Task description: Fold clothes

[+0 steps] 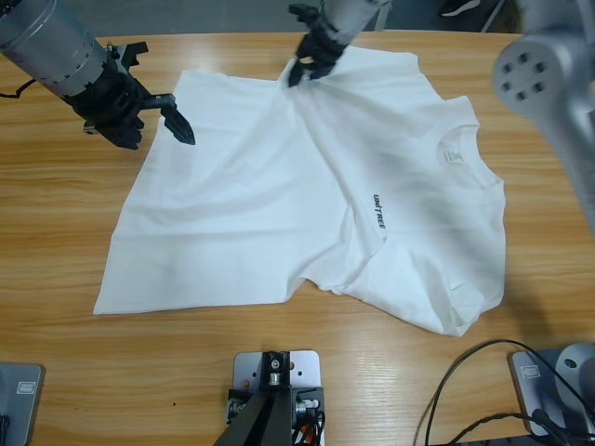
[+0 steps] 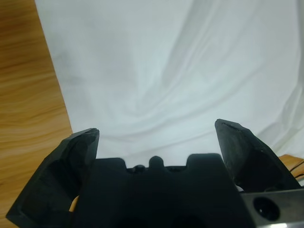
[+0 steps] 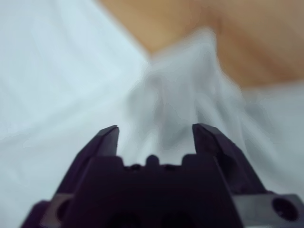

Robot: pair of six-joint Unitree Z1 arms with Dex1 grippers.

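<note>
A long wooden table (image 1: 279, 334) fills the high view. A plain white short-sleeved cotton T-shirt (image 1: 279, 204) with dark chest lettering (image 1: 377, 210) is spread across its middle, collar (image 1: 457, 153) toward 3 o'clock and hem toward 9 o'clock. The left gripper (image 1: 163, 107) is seen at 10 o'clock over the shirt's corner, jaws spread wide with nothing between them. The right gripper (image 1: 302, 70) is seen at 12 o'clock, jaws parted narrowly around a raised ridge of cloth (image 3: 161, 109); whether the cloth is pinched cannot be told.
</note>
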